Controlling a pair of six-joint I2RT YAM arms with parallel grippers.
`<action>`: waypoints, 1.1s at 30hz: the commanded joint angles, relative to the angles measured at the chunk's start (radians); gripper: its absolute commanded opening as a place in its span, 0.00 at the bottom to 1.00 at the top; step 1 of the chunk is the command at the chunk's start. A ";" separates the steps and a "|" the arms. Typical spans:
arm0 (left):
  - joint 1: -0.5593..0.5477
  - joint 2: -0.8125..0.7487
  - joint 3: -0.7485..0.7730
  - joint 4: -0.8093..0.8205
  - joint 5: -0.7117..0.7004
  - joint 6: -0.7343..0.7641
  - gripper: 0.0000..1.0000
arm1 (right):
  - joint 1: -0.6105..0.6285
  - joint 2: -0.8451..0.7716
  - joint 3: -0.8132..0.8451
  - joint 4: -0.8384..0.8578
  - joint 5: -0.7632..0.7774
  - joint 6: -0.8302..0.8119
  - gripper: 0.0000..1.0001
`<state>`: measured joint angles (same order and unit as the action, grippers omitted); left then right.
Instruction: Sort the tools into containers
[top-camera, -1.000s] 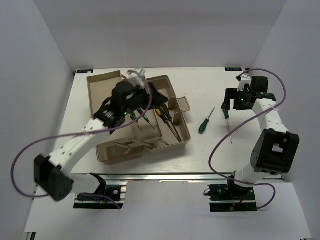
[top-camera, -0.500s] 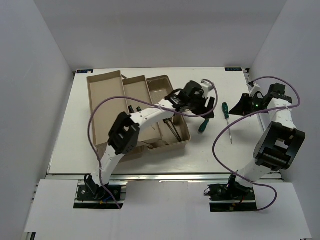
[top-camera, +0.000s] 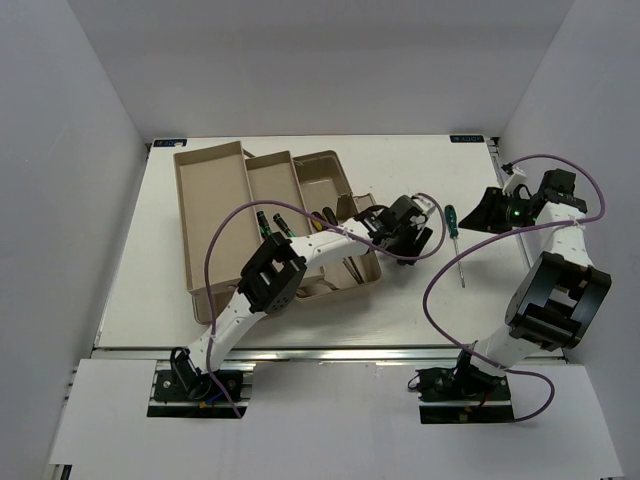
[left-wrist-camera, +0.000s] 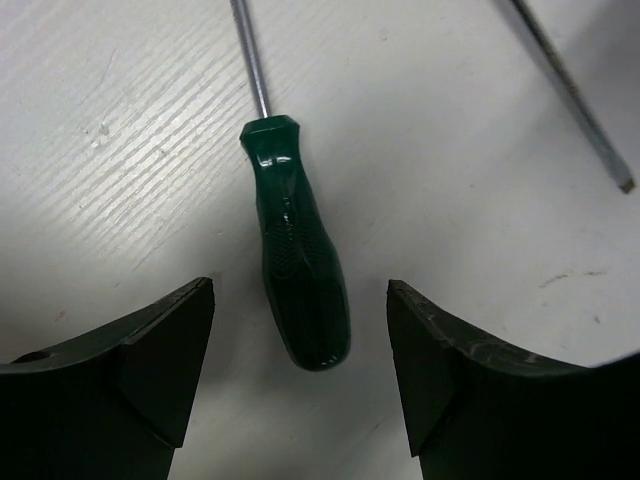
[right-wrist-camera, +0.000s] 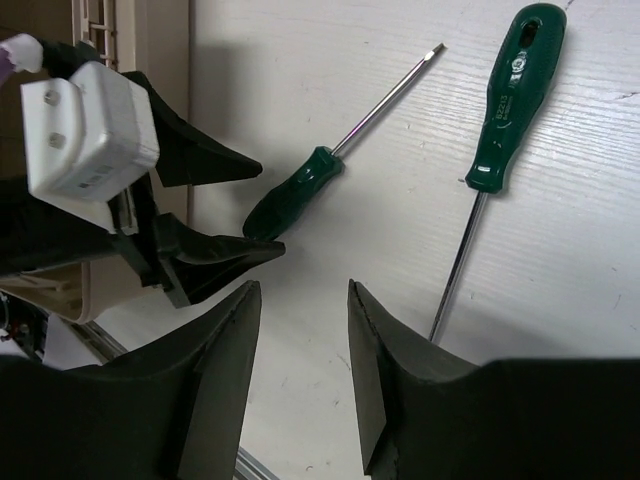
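Green screwdrivers (right-wrist-camera: 295, 195) (right-wrist-camera: 518, 90): two loose | left fingers (left-wrist-camera: 150, 370) wide, astride one | right fingers (right-wrist-camera: 215, 380) part open, empty

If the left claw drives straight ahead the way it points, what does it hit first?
Likely the short green-handled screwdriver lying on the white table, centred between the open left claw fingers.

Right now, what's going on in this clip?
The left hand is open and low over the table, straddling the handle of a short green screwdriver that lies to the right of the toolbox. It is not gripping it yet. A longer green screwdriver lies loose nearby. The right hand hovers open and empty above both. A few tools already lie inside the toolbox.
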<state>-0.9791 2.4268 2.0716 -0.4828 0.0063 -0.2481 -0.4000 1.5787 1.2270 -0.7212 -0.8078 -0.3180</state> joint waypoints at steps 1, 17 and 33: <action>-0.015 0.005 0.036 0.001 -0.086 -0.005 0.79 | -0.008 -0.022 -0.011 0.032 -0.018 0.016 0.46; -0.041 0.077 0.025 -0.005 -0.181 -0.013 0.60 | -0.049 -0.011 -0.009 0.045 -0.041 0.051 0.47; -0.049 -0.136 0.022 0.007 -0.236 -0.023 0.00 | -0.054 -0.009 -0.012 0.075 0.096 -0.035 0.89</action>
<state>-1.0309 2.4329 2.0132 -0.4564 -0.2348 -0.2638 -0.4507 1.5791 1.2095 -0.6769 -0.7357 -0.3237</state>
